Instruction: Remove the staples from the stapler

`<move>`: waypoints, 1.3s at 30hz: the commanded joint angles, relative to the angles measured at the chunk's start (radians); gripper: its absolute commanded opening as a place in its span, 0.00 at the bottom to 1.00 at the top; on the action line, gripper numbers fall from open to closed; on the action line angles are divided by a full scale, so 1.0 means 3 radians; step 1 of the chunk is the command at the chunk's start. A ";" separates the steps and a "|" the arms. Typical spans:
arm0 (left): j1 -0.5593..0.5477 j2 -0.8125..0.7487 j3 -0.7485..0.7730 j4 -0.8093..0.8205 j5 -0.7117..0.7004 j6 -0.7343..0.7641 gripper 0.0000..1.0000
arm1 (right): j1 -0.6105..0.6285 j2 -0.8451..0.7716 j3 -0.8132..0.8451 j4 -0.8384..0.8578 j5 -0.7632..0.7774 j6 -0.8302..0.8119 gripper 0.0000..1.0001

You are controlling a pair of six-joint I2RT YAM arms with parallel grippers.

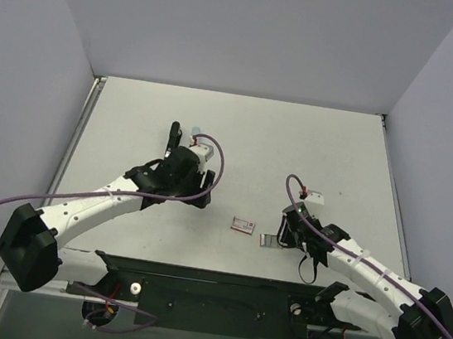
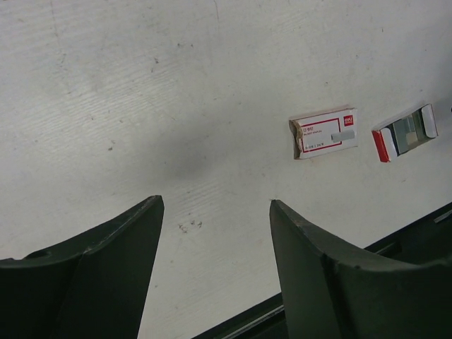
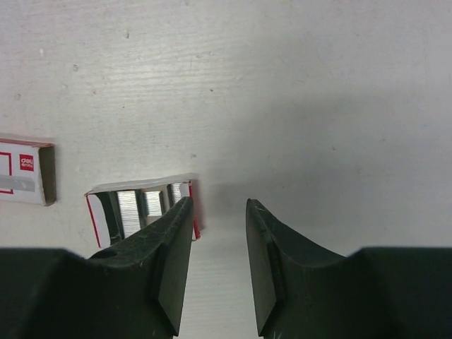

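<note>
A black elongated thing (image 1: 175,135), apparently the stapler, shows just behind my left wrist in the top view, partly hidden. My left gripper (image 2: 215,201) is open and empty over bare table, left of the two boxes. My right gripper (image 3: 219,201) is open and empty, low over the table, its left finger (image 3: 169,240) beside the red-and-white-framed tray (image 3: 134,205) that holds silvery rows. A small grey strip (image 2: 342,134) lies on the red-and-white box (image 2: 318,134); I cannot tell whether it is loose staples or print.
The red-and-white box (image 1: 243,224) and the tray (image 1: 268,241) lie side by side between the arms, near the table's black front rail (image 1: 219,290). Grey walls close the table (image 1: 297,137) on the left, back and right.
</note>
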 commanded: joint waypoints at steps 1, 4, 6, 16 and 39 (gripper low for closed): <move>-0.0207 0.0214 -0.0048 0.0375 -0.0241 -0.0237 0.70 | -0.0117 -0.0086 -0.0068 -0.0137 -0.0095 0.0019 0.31; -0.0274 0.0373 -0.0053 0.0574 -0.0252 -0.0268 0.65 | -0.0194 -0.0086 -0.0093 -0.0117 -0.0166 -0.0012 0.30; -0.0299 0.0439 -0.0048 0.0651 -0.0252 -0.0273 0.62 | -0.0220 -0.0071 -0.0114 -0.0076 -0.0258 -0.0017 0.28; -0.0315 0.0690 -0.0028 0.0897 -0.0277 -0.0340 0.53 | -0.0220 0.0144 -0.0134 0.0231 -0.0555 0.0009 0.27; -0.0315 0.0813 -0.0089 0.1081 -0.0185 -0.0406 0.48 | -0.0215 0.0338 -0.0119 0.0236 -0.0545 0.0039 0.19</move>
